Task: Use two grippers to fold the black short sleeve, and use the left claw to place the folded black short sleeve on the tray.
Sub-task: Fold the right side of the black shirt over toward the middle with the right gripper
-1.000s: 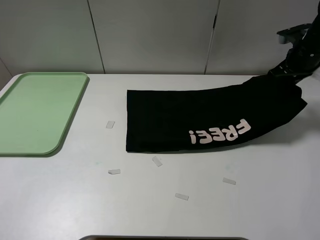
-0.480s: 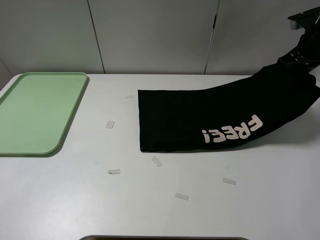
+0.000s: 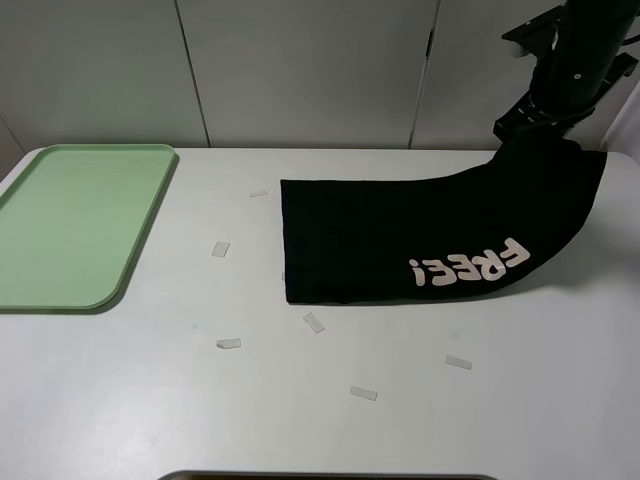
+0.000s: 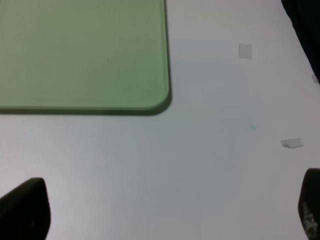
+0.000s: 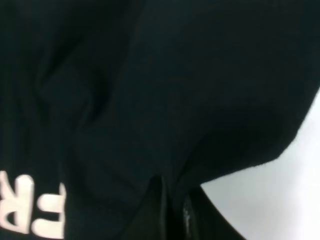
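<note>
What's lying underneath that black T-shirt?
Only the white table shows around the black T-shirt; paper strips lie beside it. Its right end hangs from the right tool. Anything beneath the flat part is covered.

tray point(image 3: 80, 220): 1 | black short sleeve point(image 3: 380, 240): 1 | white paper strips point(image 3: 314, 322): 7 | table point(image 3: 500, 430): 1

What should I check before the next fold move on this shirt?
1. Right gripper shut on the lifted end of the shirt: ok.
2. Left gripper open: ok.
3. Left gripper at the shirt: not ok, it hangs over bare table by the corner of the tray.
4. Nothing on the tray: ok.
5. Other end of the shirt flat on the table: ok.
6. Paper strips under the shirt: cannot tell.
</note>
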Robot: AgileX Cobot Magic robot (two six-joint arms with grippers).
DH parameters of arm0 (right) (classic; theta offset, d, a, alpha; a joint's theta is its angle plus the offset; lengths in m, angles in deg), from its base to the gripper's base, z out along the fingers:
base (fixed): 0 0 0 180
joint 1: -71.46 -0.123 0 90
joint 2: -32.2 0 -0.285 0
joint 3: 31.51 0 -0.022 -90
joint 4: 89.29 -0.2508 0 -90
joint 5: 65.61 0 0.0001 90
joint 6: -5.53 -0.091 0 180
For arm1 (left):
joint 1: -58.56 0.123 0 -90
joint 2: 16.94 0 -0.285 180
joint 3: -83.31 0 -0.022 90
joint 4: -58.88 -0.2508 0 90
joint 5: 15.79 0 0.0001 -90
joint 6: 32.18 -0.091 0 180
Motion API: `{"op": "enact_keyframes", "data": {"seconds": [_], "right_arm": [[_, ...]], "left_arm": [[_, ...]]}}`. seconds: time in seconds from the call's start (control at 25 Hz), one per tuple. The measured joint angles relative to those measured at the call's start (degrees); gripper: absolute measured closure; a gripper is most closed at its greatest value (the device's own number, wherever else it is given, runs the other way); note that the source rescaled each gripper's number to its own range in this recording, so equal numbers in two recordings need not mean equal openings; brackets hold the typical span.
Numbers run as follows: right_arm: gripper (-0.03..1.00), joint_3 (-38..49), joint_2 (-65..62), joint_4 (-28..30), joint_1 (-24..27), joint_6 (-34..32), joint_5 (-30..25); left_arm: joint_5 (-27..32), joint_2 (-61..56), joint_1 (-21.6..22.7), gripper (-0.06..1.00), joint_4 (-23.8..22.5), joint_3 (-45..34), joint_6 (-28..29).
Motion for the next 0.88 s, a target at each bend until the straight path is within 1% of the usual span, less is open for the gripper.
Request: {"op": "enact_keyframes", "data": {"seconds": [0.12,0.2,0.4,0.56,0.68,0.88], "right_arm": [[0.97,0.8,0.8,0.9,-2.4,-1.4,-0.6],[0.97,2.8,1.4,1.1,-3.6,-2.6,0.0],[0.97,9.5,2.1,1.2,-6.3,-6.9,4.6],[0.97,12.8,2.1,1.3,-8.0,-10.4,8.9],[0.97,13.5,2.1,1.4,-9.7,-11.3,10.7],[0.97,13.6,2.8,1.5,-12.8,-13.0,11.9]], "left_arm": [[0.0,0.0,0.0,-0.05,0.0,0.0,0.0],[0.0,0.0,0.0,-0.05,0.0,0.0,0.0],[0.0,0.0,0.0,-0.05,0.0,0.0,0.0],[0.0,0.0,0.0,-0.05,0.0,0.0,0.0],[0.0,0.0,0.0,-0.05,0.0,0.0,0.0],[0.0,0.0,0.0,-0.05,0.0,0.0,0.0]]}}
